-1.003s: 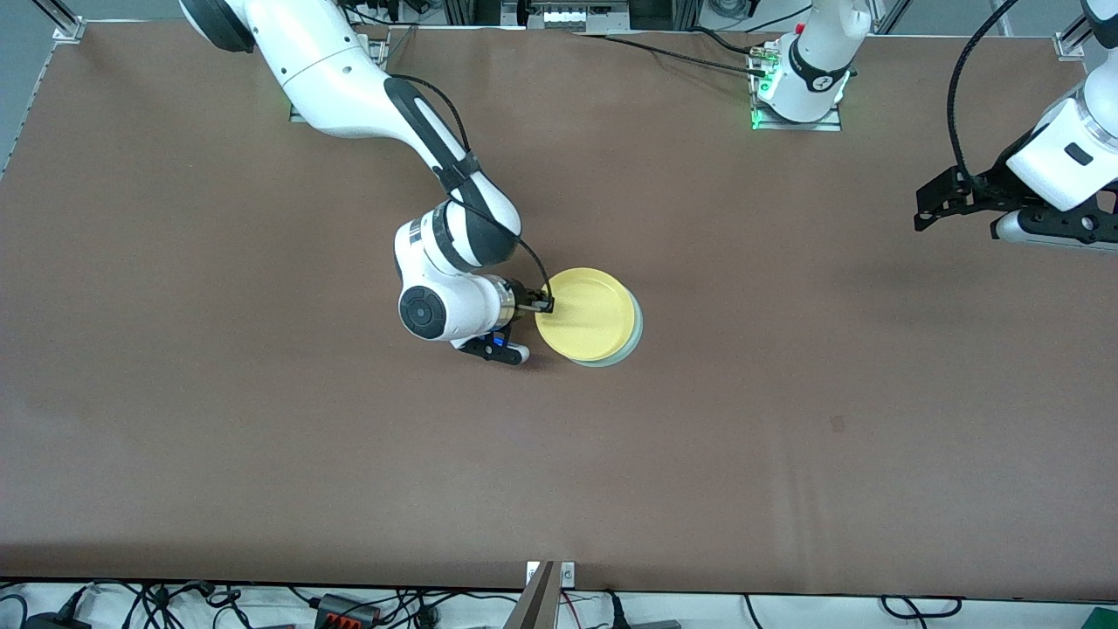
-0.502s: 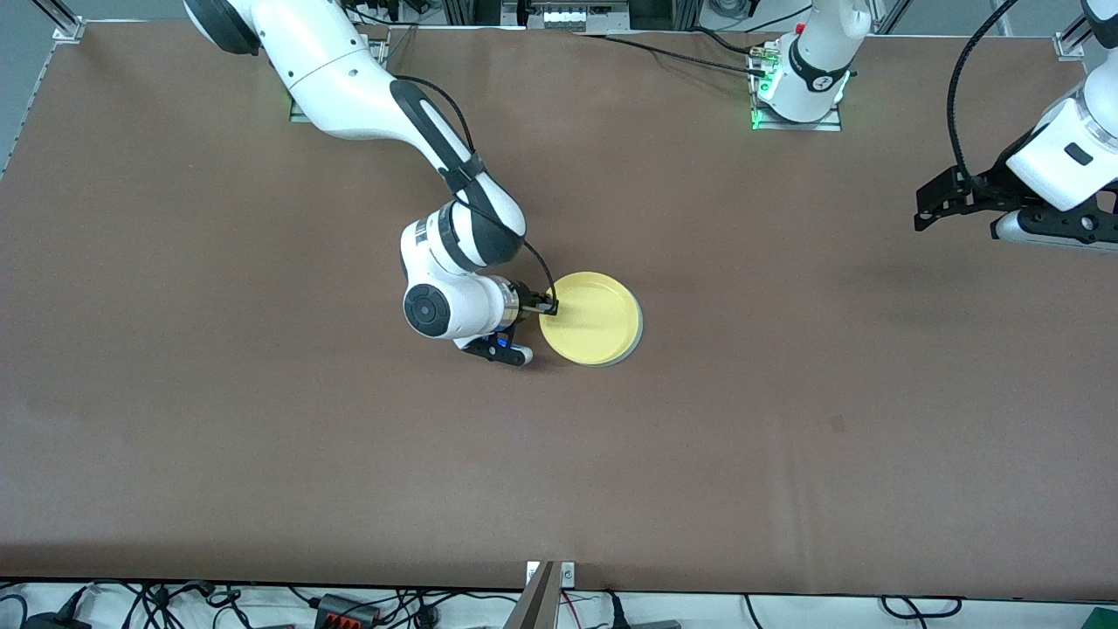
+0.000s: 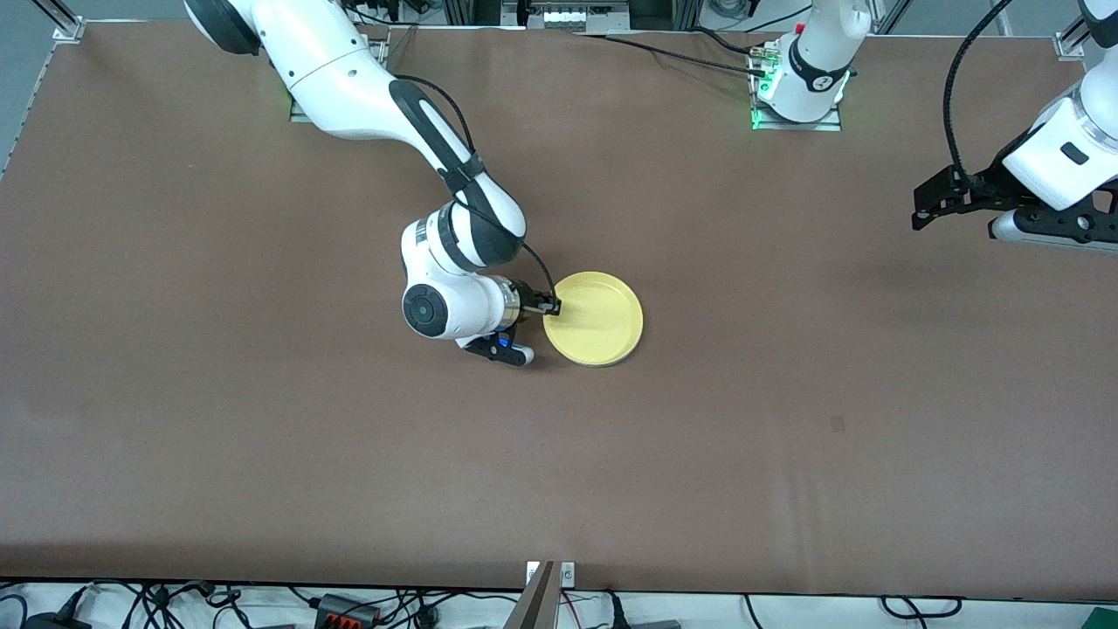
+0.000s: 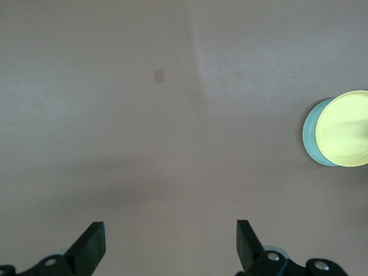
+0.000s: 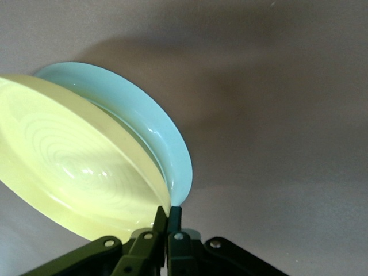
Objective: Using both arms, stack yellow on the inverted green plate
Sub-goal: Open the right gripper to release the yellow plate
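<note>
The yellow plate (image 3: 594, 320) lies over the green plate near the table's middle and covers it almost fully in the front view. In the right wrist view the yellow plate (image 5: 75, 172) is tilted, with the green plate (image 5: 158, 129) right under it. My right gripper (image 3: 552, 307) is shut on the yellow plate's rim at the side toward the right arm's end; it also shows in the right wrist view (image 5: 167, 217). My left gripper (image 3: 928, 208) waits open and empty in the air over the left arm's end of the table. Its wrist view (image 4: 168, 233) shows both plates, yellow (image 4: 345, 127) on green (image 4: 310, 135), far off.
The brown table (image 3: 786, 419) carries nothing else but a small dark mark (image 3: 838, 425) nearer to the front camera. The arm bases (image 3: 799, 96) stand along the table's top edge. Cables lie past the edge nearest the camera.
My right gripper has shifted the yellow plate over the green plate. The green rim, plainly showing before, is now almost covered. The left arm has barely moved.
</note>
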Robot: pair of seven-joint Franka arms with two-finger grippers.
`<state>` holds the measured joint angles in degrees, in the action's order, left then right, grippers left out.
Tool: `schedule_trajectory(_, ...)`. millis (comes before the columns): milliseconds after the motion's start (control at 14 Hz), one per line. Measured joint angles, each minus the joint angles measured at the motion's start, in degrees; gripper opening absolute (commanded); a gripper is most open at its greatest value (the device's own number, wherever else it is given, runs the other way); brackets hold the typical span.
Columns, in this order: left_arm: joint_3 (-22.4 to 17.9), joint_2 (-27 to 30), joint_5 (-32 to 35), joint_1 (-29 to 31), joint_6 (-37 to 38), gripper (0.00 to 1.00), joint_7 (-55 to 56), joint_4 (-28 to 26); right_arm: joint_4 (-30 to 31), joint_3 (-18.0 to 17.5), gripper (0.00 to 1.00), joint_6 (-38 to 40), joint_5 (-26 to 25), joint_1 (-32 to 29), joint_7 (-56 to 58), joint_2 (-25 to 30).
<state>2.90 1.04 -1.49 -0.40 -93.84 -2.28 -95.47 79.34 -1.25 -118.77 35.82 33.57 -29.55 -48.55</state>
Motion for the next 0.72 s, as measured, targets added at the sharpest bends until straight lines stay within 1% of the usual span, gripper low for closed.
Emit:
schedule_trajectory(358,-0.01,-0.06,0.0,0.0,0.04,1.0,-0.01,0.01,0.0,-0.01,0.0,0.0,0.0,0.48,-0.11,-0.26)
schedule_trajectory(430,-0.01,-0.08,0.0,0.0,0.04,1.0,-0.01,0.01,0.0,-0.01,0.06,0.0,0.0,0.61,-0.13,-0.33)
schedule_trajectory(502,0.0,-0.09,0.0,-0.01,0.04,1.0,-0.01,0.01,0.0,-0.01,0.33,0.0,0.01,0.68,-0.16,-0.4)
schedule_trajectory(573,0.0,-0.11,0.0,-0.01,0.04,1.0,-0.01,0.01,0.0,-0.01,0.52,0.0,0.01,0.71,-0.17,-0.44)
schedule_trajectory(645,0.0,-0.14,0.0,-0.01,0.04,1.0,-0.01,0.01,0.0,-0.01,1.0,-0.01,0.02,0.71,-0.17,-0.45)
schedule_trajectory(717,0.01,-0.15,0.0,-0.02,0.05,1.0,-0.01,0.01,-0.01,-0.01,1.0,-0.04,0.02,0.71,-0.17,-0.45)
